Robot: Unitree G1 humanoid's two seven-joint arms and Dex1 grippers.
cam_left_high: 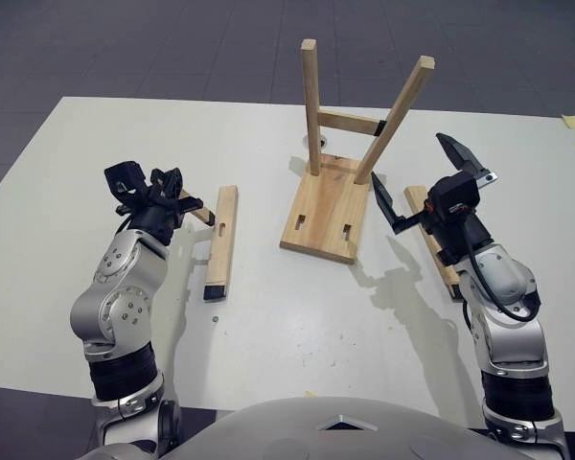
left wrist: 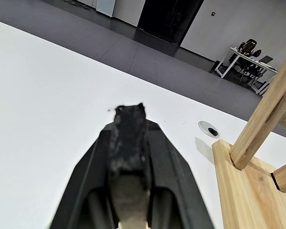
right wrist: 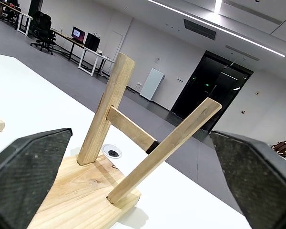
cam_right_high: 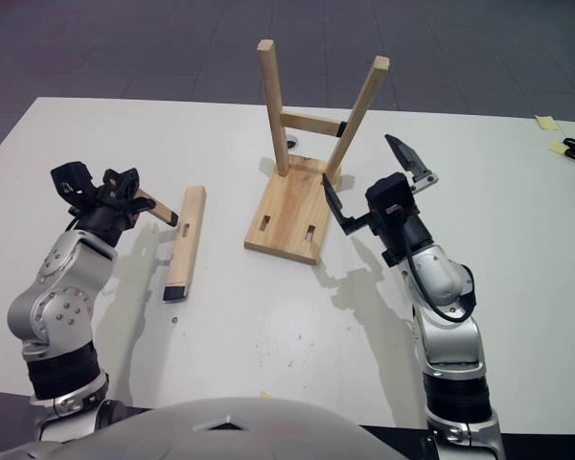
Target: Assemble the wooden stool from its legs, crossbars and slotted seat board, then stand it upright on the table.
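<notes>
Seat board [cam_left_high: 321, 218] lies on table [cam_left_high: 86, 144], two legs [cam_left_high: 312, 105] fitted.
Left gripper [cam_left_high: 172, 195] is clamped on what appears to be a crossbar [cam_left_high: 200, 212]; right gripper [cam_left_high: 406, 160] has fingers spread, beside the board.

A big white table [cam_left_high: 96, 153] is set on a dark grey tiled floor [cam_left_high: 172, 48]. White walls [right wrist: 148, 52] are seen far behind, with a black glass door [right wrist: 214, 81] in them. Desks [right wrist: 83, 47] and black chairs [right wrist: 43, 33] are placed along one side. A long light strip [right wrist: 181, 8] is fixed to the ceiling.

White table [cam_left_high: 287, 335] carries the seat board [cam_left_high: 321, 206], a loose leg [cam_left_high: 220, 254] to its left
</notes>
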